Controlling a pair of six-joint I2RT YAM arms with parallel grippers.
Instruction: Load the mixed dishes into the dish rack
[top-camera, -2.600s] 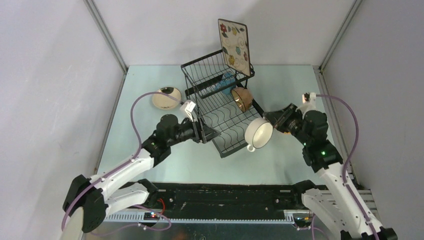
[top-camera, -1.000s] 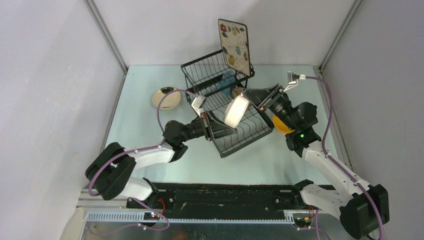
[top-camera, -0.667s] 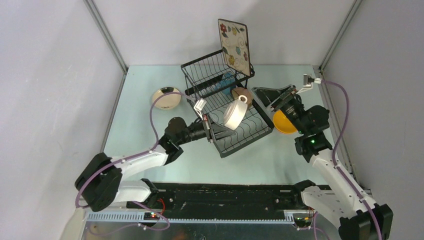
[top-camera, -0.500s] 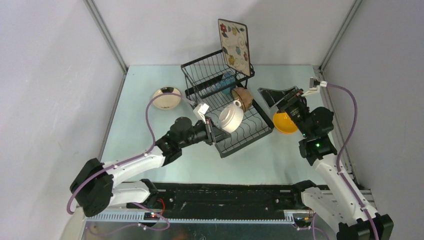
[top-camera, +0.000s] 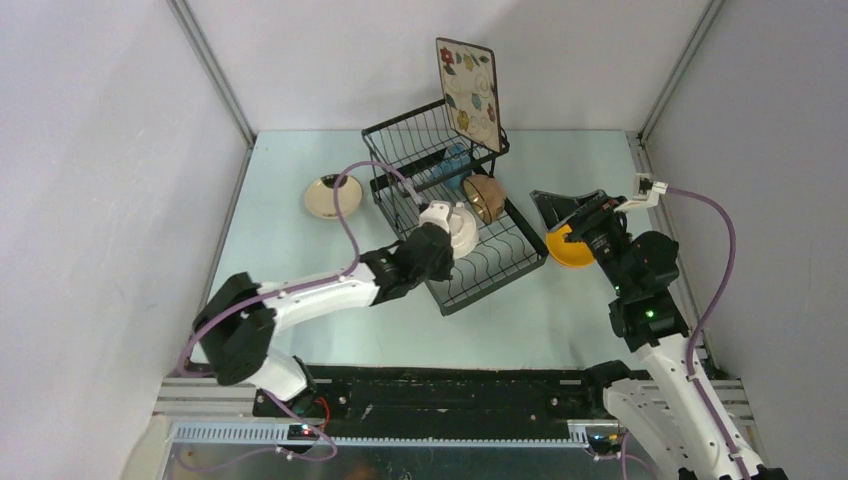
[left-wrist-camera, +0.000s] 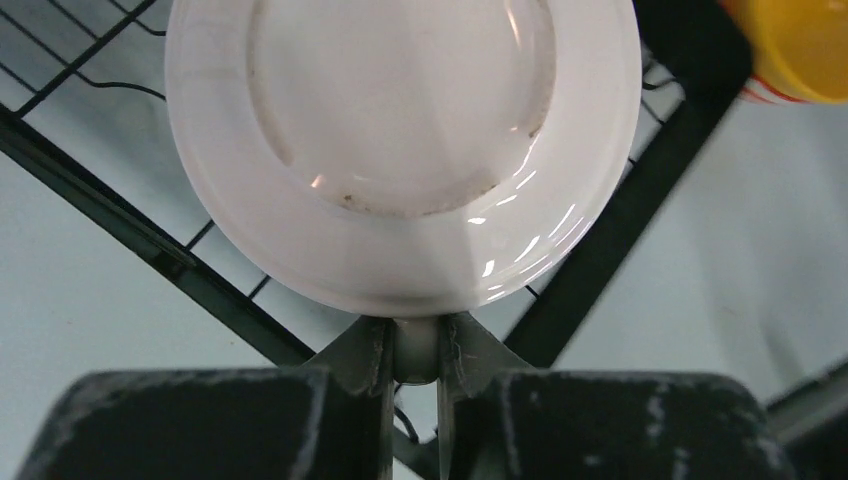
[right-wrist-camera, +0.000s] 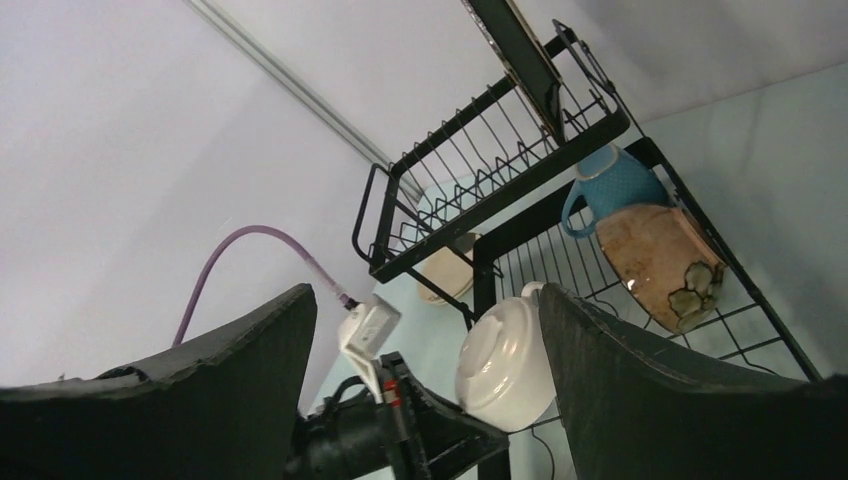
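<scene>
The black wire dish rack (top-camera: 478, 262) stands mid-table. A square floral plate (top-camera: 468, 95) stands upright in its raised basket. A blue mug (top-camera: 455, 165) and a brown bowl (top-camera: 487, 197) lie on the lower tray. My left gripper (top-camera: 443, 228) is shut on one handle of the white two-handled cup (top-camera: 460, 230). It holds the cup on its side over the tray, with the cup's base (left-wrist-camera: 400, 150) facing the left wrist camera. My right gripper (top-camera: 567, 208) stands open and empty to the right of the rack, above the yellow bowl (top-camera: 570, 250).
A round cream dish (top-camera: 327, 196) sits on the table left of the rack. The right wrist view shows the cup (right-wrist-camera: 505, 365) between my spread fingers, and the blue mug (right-wrist-camera: 610, 185) and the brown bowl (right-wrist-camera: 660, 265) above the right-hand finger. Grey walls close in three sides.
The right gripper opened, let go of the white cup and drew back to the right. The left gripper, holding the cup's handle, lowered it toward the lower tray.
</scene>
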